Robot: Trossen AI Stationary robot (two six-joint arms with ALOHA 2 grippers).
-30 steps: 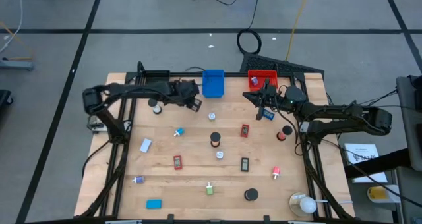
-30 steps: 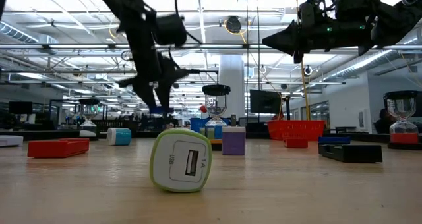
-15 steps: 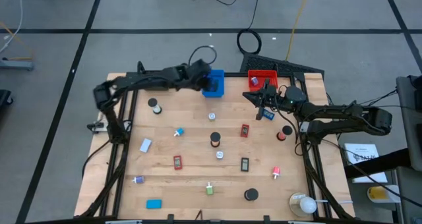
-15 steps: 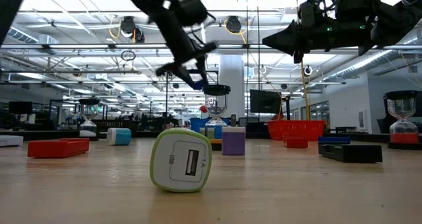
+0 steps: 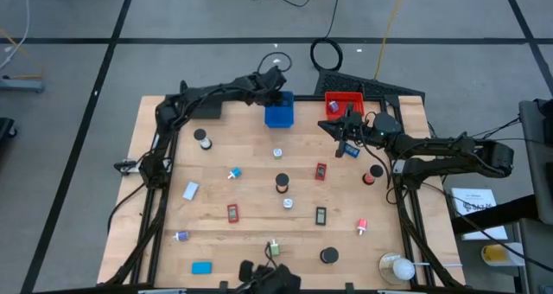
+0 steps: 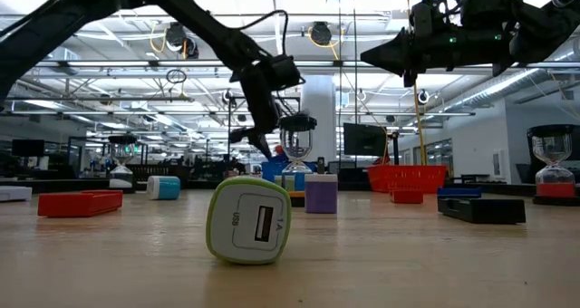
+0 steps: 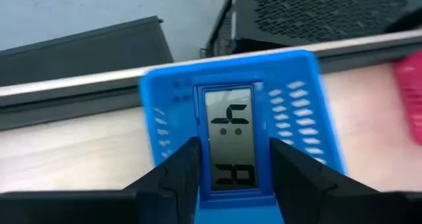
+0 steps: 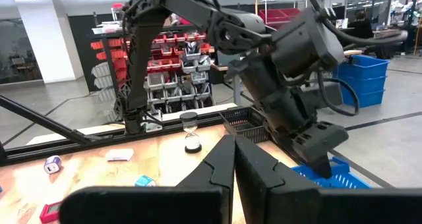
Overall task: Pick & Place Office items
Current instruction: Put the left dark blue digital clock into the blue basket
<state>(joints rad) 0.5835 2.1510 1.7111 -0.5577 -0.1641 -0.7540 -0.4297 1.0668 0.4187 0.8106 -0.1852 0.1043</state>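
Since a second ago the left arm has swung from the surface's left side across to the far edge, and its gripper (image 5: 275, 93) now hangs right over the blue bin (image 5: 278, 115). In the left wrist view it pinches a small calculator-like item (image 7: 229, 143) with a grey display between its fingers (image 7: 179, 174), directly above the bin. I'd say this is the drop-off step: the next move calls for spreading the fingers so the item falls inside the walls, not onto the rim.

The right gripper (image 5: 340, 127) waits by the red bin (image 5: 343, 102) at the far right, pressed together and holding nothing that I can see.

Many items are left scattered on the surface: a black roll (image 5: 282, 183) in the middle, a red block (image 5: 320, 171), a green-and-white charger (image 6: 249, 222) at the near edge, a blue block (image 5: 201, 267) near left. Nothing stands between the held item and the bin; the right arm is well apart.
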